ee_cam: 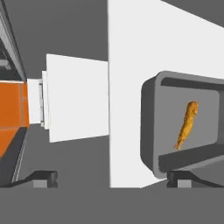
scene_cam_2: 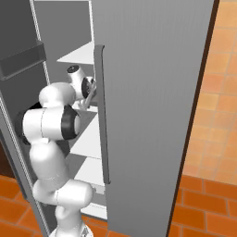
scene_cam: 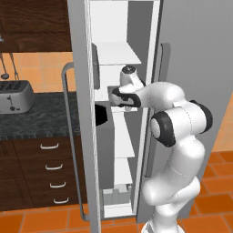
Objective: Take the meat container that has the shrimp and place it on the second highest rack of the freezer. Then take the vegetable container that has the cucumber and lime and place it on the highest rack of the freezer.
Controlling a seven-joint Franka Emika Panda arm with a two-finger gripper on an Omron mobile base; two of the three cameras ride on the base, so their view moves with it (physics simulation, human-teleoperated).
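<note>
Orange floor tiles framed the freezer [scene_cam: 113, 109], its door swung open. Inside, the tray [ee_cam: 183, 127] with the shrimp [ee_cam: 187, 124] lay on a white rack [ee_cam: 131, 87]. The tool [ee_cam: 111, 177] stood wide open with nothing held, one finger at the tray's rim. Backing straight out along the rack, fingers kept spread, should avoid dragging the tray off.
</note>
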